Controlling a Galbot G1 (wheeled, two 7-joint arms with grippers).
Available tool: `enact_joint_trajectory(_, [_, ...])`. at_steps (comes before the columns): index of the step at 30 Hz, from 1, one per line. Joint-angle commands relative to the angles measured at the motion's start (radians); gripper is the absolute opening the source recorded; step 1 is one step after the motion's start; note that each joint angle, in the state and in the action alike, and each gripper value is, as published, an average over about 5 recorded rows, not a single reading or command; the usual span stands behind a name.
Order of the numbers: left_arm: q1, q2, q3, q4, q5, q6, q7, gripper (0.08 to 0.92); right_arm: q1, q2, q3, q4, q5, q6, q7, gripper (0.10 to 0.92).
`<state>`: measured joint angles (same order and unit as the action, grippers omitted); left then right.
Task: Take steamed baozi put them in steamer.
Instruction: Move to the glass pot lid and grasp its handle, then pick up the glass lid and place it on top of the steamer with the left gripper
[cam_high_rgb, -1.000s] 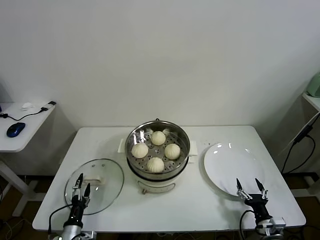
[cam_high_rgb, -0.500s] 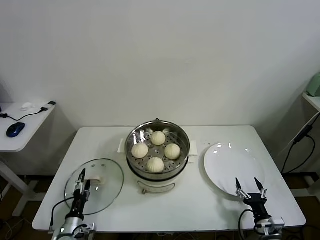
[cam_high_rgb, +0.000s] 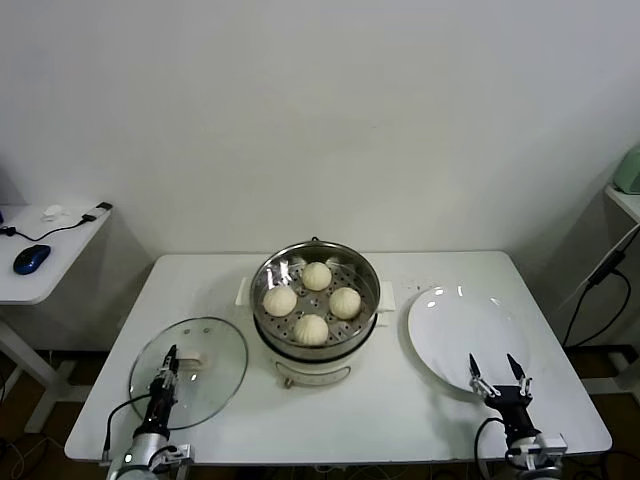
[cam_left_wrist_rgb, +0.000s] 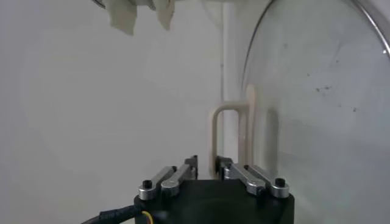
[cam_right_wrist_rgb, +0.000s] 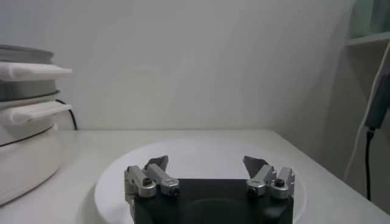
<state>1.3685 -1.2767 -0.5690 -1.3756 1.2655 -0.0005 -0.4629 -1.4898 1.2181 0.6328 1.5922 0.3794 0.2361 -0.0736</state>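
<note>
Several cream-white baozi (cam_high_rgb: 311, 328) lie on the perforated tray inside the shiny steamer (cam_high_rgb: 258, 300), which stands uncovered at the table's middle. My left gripper (cam_high_rgb: 171, 355) (cam_left_wrist_rgb: 206, 163) hovers low over the near left of the table, at the middle of the glass lid (cam_high_rgb: 215, 375) (cam_left_wrist_rgb: 317, 91). Its jaws are drawn almost together, with the lid's white handle (cam_left_wrist_rgb: 231, 122) between them. At the near right, my right gripper (cam_high_rgb: 493, 368) (cam_right_wrist_rgb: 207, 163) is parked open and empty at the white plate's (cam_high_rgb: 455, 325) front rim.
The steamer's white base and side handle (cam_right_wrist_rgb: 24, 103) show close by in the right wrist view. A small side table (cam_high_rgb: 50, 250) with a blue mouse (cam_high_rgb: 32, 258) stands to the left. The table's front edge runs just behind both grippers.
My left gripper's fingers have closed from wide apart to almost together, and it has crept slightly toward the lid's handle. The right arm and the baozi have stayed put.
</note>
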Motion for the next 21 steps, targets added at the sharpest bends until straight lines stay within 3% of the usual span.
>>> enact_joint_trajectory(1, [0.007, 0.000, -0.007, -0.021, -0.012, -0.005, 0.002, 0.221, 0.001, 0.002, 0.000, 0.013, -0.003, -0.004, 0.005, 0.823])
enact_joint_trajectory(5, [0.035, 0.008, -0.026, -0.129, -0.057, -0.006, 0.039, 0.142, 0.005, 0.002, 0.000, 0.019, -0.004, -0.004, 0.007, 0.823])
enact_joint_trajectory(11, [0.084, 0.067, -0.075, -0.331, -0.169, 0.023, 0.129, 0.135, 0.000, 0.003, 0.005, 0.030, -0.008, -0.004, 0.008, 0.823])
enact_joint_trajectory(17, [0.128, 0.188, -0.118, -0.587, -0.341, 0.178, 0.370, 0.135, 0.001, -0.003, 0.010, 0.054, -0.064, -0.048, 0.042, 0.823])
enact_joint_trajectory(21, [0.084, 0.251, -0.097, -0.738, -0.376, 0.321, 0.511, 0.135, -0.001, -0.009, 0.005, 0.080, -0.082, -0.090, 0.055, 0.823])
